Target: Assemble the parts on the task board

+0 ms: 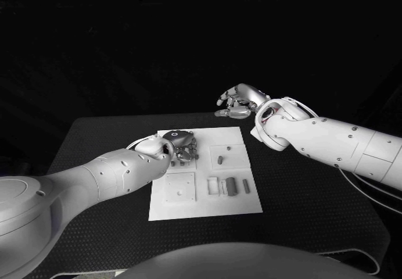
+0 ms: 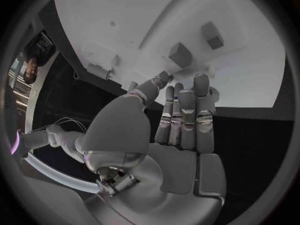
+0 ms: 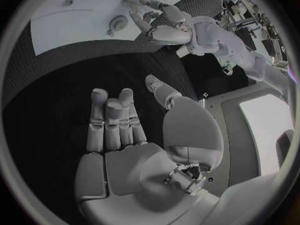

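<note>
The white task board lies in the middle of the table. My left hand hangs over its far left corner, fingers pointing down at the plate. In the left wrist view this hand has straight fingers side by side and an empty palm, with its fingertips close to the task board and two grey blocks. My right hand is raised beyond the board's far edge. The right wrist view shows the right hand empty, with the fingers stretched out. Three long grey parts lie on the board's right half.
A small grey piece stands near the board's centre, and a square plate sits in its left half. My right arm reaches over the right side of the black table. A round piece sits on the board near the left hand.
</note>
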